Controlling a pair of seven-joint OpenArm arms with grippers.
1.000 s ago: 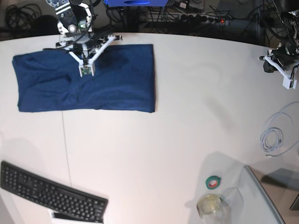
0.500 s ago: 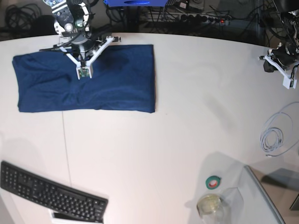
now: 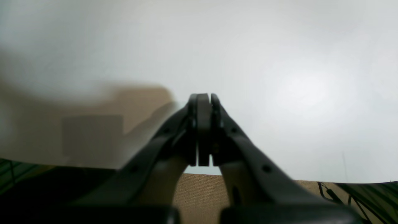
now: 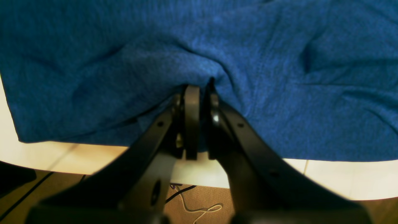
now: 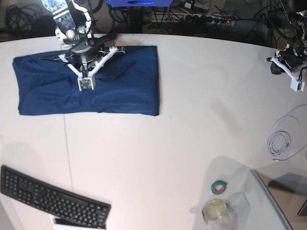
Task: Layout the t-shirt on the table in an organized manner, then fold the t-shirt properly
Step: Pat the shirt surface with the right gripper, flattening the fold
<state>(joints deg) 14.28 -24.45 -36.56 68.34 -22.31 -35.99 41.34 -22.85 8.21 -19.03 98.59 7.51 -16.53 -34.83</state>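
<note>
The t-shirt (image 5: pixel 88 86) lies folded into a flat rectangle by the far edge of the surface (image 5: pixel 182 120), loads of bare room nearer the keyboard (image 5: pixel 50 199), right pincer (image 4: pixel 200 90) pinching a fabric ridge, left pincer (image 3: pixel 203 102) together, well apart.

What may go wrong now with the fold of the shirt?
The right hand pinches only a small ridge of the t-shirt; it may slip out or lift one layer alone. Pulling from the middle may wrinkle the flat rectangle. The left hand is shut far away over bare table, so nothing pins the cloth.
</note>
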